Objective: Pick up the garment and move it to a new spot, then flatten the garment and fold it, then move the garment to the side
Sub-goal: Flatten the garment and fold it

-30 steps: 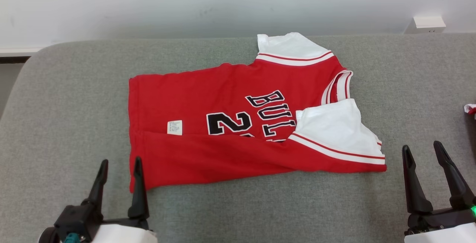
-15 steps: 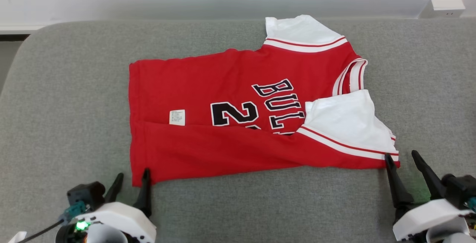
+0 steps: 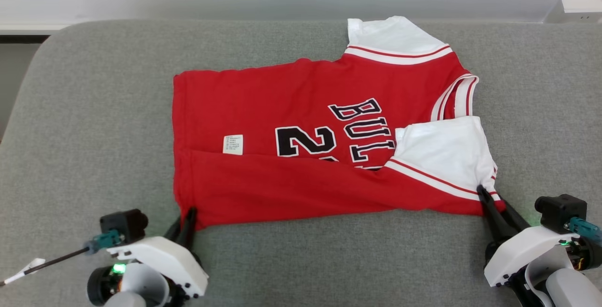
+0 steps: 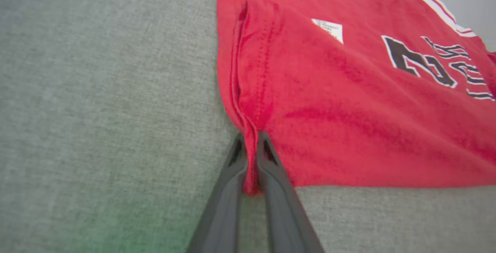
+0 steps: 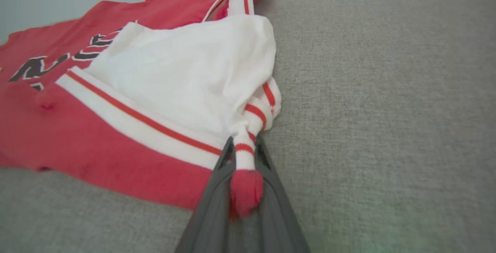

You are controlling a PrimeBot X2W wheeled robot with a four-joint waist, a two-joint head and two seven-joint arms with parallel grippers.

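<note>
L gripper [image 3: 187, 217] sits low at lower left. Its fingers point up & a bit right, jaws nearly together, pinching the garment's [image 3: 282, 100] near hem corner. In L wrist view, red cloth is squeezed between both fingers. R gripper [image 3: 489, 197] is at lower right, fingers angled up-left, clamped on the sleeve-end corner w/ a wad of cloth bunched between them. L wrist shell [image 3: 160, 262] & R wrist shell [image 3: 522, 250], both white, sit tilted.

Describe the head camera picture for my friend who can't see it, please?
A red jersey with white sleeves and black lettering lies spread on a grey cushion, its near edge folded over. The robot's left jaws pinch the near hem corner, and its right jaws pinch the tip of the near sleeve.
</note>
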